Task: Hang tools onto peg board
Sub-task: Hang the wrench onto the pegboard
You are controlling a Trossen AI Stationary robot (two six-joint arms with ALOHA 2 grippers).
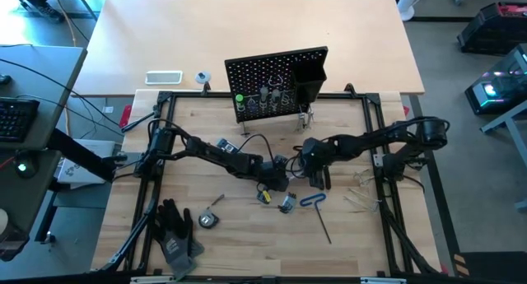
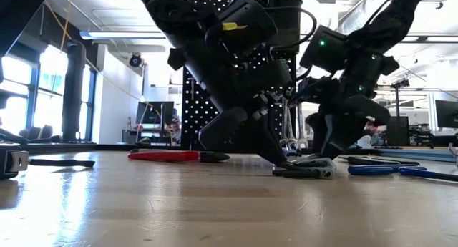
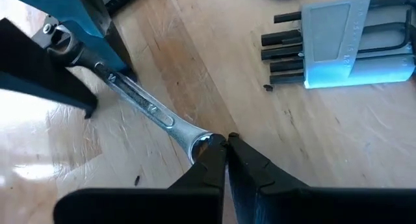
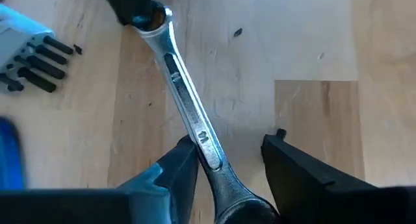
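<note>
A silver wrench (image 3: 140, 100) lies flat on the wooden table in front of the peg board (image 1: 276, 82). My left gripper (image 3: 225, 146) is shut, its tips at the wrench's ring end. My right gripper (image 4: 232, 141) is open and slants down over the wrench's other end, with the shaft (image 4: 195, 120) running between its two fingers. In the high view the two grippers (image 1: 278, 181) (image 1: 317, 177) meet mid-table and hide the wrench. The peg board stands upright at the far side with several tools in its holders. My left gripper sets its shut fingertips (image 3: 211, 156) on the rim of the wrench's ring end (image 3: 195, 138), slanting down from above. The wrench stays flat on the table. My right gripper has one finger (image 4: 179, 165) right beside the shaft; whether it touches the shaft, I cannot tell.
A grey holder of hex keys (image 3: 344, 49) lies close by, and a blue-handled hex key (image 1: 313, 200) lies nearer the front. Black gloves (image 1: 177, 230) and a small tape measure (image 1: 207, 221) sit at the front left. A red-and-black flat tool (image 2: 164, 155) lies on the table.
</note>
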